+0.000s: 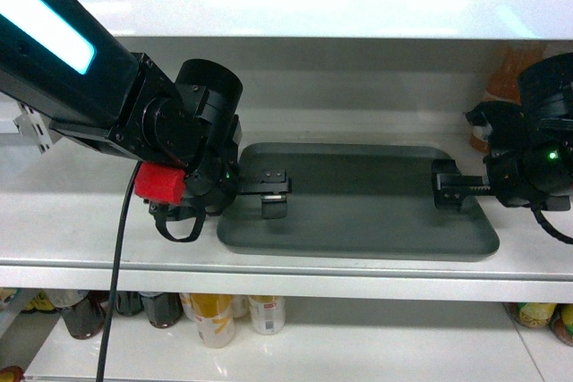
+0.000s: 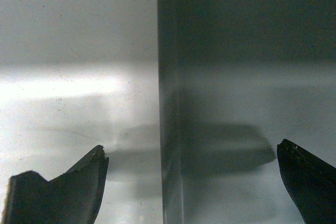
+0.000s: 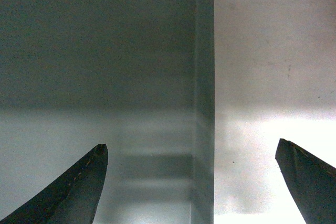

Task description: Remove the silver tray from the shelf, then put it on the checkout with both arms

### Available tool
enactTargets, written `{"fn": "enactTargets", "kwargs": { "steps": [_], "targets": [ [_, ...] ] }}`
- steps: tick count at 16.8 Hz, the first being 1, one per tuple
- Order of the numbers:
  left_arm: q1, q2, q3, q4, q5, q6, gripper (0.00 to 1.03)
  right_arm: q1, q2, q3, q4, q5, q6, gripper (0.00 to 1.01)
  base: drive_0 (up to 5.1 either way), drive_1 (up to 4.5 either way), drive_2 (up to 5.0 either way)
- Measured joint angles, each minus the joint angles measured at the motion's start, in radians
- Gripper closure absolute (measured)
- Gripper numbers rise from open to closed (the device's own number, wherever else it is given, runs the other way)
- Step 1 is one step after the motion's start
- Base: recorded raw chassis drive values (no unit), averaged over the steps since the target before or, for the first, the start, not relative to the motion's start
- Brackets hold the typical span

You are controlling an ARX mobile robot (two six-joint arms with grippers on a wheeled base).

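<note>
The silver tray (image 1: pixel 358 212), matte grey-green with a low rim, lies flat on the white shelf (image 1: pixel 89 221). My left gripper (image 1: pixel 273 196) hangs over the tray's left end, and my right gripper (image 1: pixel 448 188) over its right end. In the left wrist view the left gripper (image 2: pixel 191 153) is open, with the tray's rim (image 2: pixel 170 129) running between its fingertips and not touched. The right gripper (image 3: pixel 191 150) is open as well, astride the opposite rim (image 3: pixel 203 108), one finger over the tray (image 3: pixel 105 51) and one over the shelf board (image 3: pixel 273 77). The checkout is out of view.
An upper shelf board (image 1: pixel 313 11) with jars hangs close above both arms. Bottles and cans (image 1: pixel 215 315) stand on the level below. An orange bottle (image 1: pixel 506 78) stands behind the right arm. A black cable (image 1: pixel 116 284) droops from the left arm past the shelf's front lip.
</note>
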Motion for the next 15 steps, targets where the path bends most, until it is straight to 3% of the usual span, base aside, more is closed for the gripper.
{"fn": "enactTargets", "kwargs": {
  "steps": [3, 5, 7, 10, 15],
  "targets": [
    [-0.003, 0.023, 0.025, -0.025, -0.015, 0.002, 0.07, -0.001, 0.09, 0.14, -0.105, 0.018, -0.009, 0.03, 0.0, 0.0, 0.0],
    [0.009, 0.02, 0.006, -0.048, 0.006, -0.004, 0.58, 0.0, 0.097, 0.14, -0.114, -0.005, -0.013, 0.55, 0.0, 0.0, 0.0],
    [0.029, -0.013, -0.075, 0.027, -0.002, -0.018, 1.0, -0.009, 0.078, 0.056, 0.008, 0.016, 0.0, 0.98, 0.0, 0.0, 0.0],
    [0.028, -0.056, -0.154, 0.084, -0.016, -0.027, 1.0, -0.009, 0.034, -0.042, 0.077, 0.008, 0.035, 0.98, 0.0, 0.0, 0.0],
    [-0.005, -0.208, -0.396, 0.214, -0.07, -0.008, 1.0, -0.009, -0.134, -0.329, 0.21, -0.019, 0.081, 0.98, 0.0, 0.0, 0.0]
  ]
}}
